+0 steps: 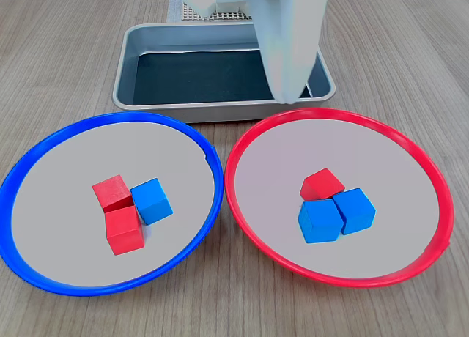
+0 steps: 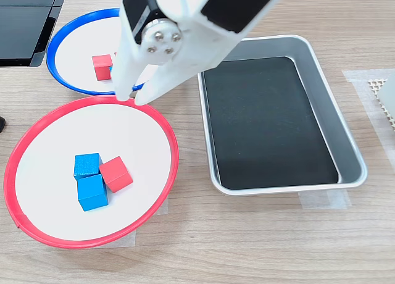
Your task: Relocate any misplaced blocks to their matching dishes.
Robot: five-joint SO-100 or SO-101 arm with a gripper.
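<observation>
overall three red blocks [image 1: 113, 193], three blue blocks [image 1: 152, 201], two plates [image 1: 44, 143]

Work surface: a wooden tabletop [image 1: 66, 51] with pale grey-brown grain, the grain running across the frame in the second exterior view and front to back in the first. Lighting is even and diffuse, with soft shadows only. In the second exterior view, a dark flat panel [image 2: 24, 25] occupies the 10 o'clock corner, a perforated white mat [image 2: 384, 92] sits at the 3 o'clock edge, and clear tape strips [image 2: 321, 200] lie on the wood.
</observation>
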